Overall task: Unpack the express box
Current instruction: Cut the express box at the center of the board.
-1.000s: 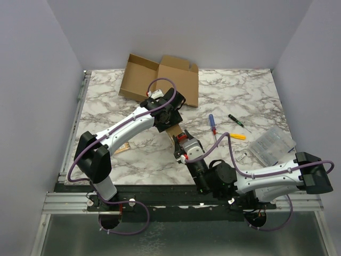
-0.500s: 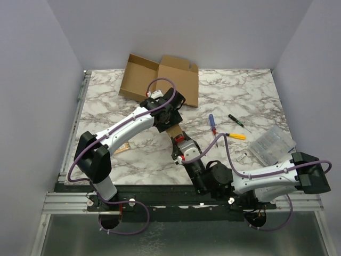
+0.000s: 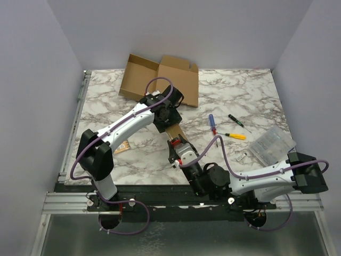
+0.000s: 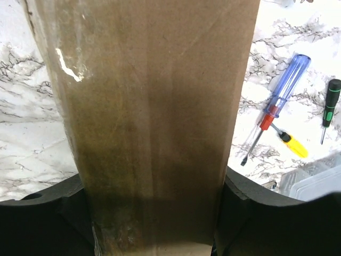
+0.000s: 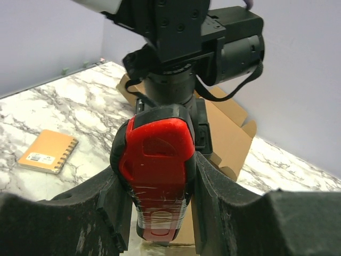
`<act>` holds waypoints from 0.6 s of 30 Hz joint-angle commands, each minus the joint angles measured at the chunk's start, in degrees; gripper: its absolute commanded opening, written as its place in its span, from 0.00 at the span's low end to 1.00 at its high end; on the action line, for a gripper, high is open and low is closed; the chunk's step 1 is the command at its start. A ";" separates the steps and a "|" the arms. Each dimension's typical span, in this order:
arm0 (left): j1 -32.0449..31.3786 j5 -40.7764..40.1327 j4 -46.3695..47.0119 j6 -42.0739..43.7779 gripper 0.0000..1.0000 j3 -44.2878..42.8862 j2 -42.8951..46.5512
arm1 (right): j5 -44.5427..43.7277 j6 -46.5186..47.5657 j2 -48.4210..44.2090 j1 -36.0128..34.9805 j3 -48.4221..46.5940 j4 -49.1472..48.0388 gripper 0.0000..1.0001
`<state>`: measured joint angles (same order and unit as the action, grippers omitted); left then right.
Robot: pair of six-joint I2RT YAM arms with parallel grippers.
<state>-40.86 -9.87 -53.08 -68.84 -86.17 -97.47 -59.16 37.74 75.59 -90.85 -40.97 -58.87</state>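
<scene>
Over the marble table (image 3: 256, 90), the left gripper (image 3: 169, 124) clamps the cardboard box (image 4: 149, 106), long axis roughly 12-to-6 — the right gripper (image 3: 177, 149), clenched on a red tool (image 5: 157, 176), sits just at its 6 o'clock end.

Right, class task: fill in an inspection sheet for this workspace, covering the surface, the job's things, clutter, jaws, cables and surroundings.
Surface: marble-pattern table; no spills seen.
Job's things: taped cardboard parcel near the table's middle; red and black tool, possibly a cutter, close to it.
Clutter: opened cardboard box at the far edge; blue screwdriver, green screwdriver and yellow screwdriver on the right; clear plastic case; spiral notebook.
Jaws: left jaws closed on the parcel; right jaws closed on the tool.
Cables: purple cable looped along each arm; no snag seen.
Surroundings: plain walls on three sides; metal rail at the near edge.
</scene>
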 commanded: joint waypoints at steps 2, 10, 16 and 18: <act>0.28 3.08 -6.79 -3.48 0.00 -0.80 -5.09 | 5.22 -3.44 0.43 -2.31 1.38 -3.51 0.00; 0.26 4.41 -7.20 -4.25 0.00 1.53 -5.63 | 10.13 -6.13 -3.29 -2.32 4.08 1.24 0.00; 0.12 5.26 -6.12 -5.79 0.00 2.88 -5.43 | 12.75 -5.59 -4.22 -2.31 3.13 0.02 0.00; -0.08 4.58 -6.06 -5.59 0.00 2.48 -5.58 | 5.92 -0.51 -1.38 -2.27 -0.14 -4.14 0.00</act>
<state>-40.29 -7.99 -54.87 -70.30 -87.09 -98.52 -51.83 36.29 71.64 -91.88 -36.91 -56.45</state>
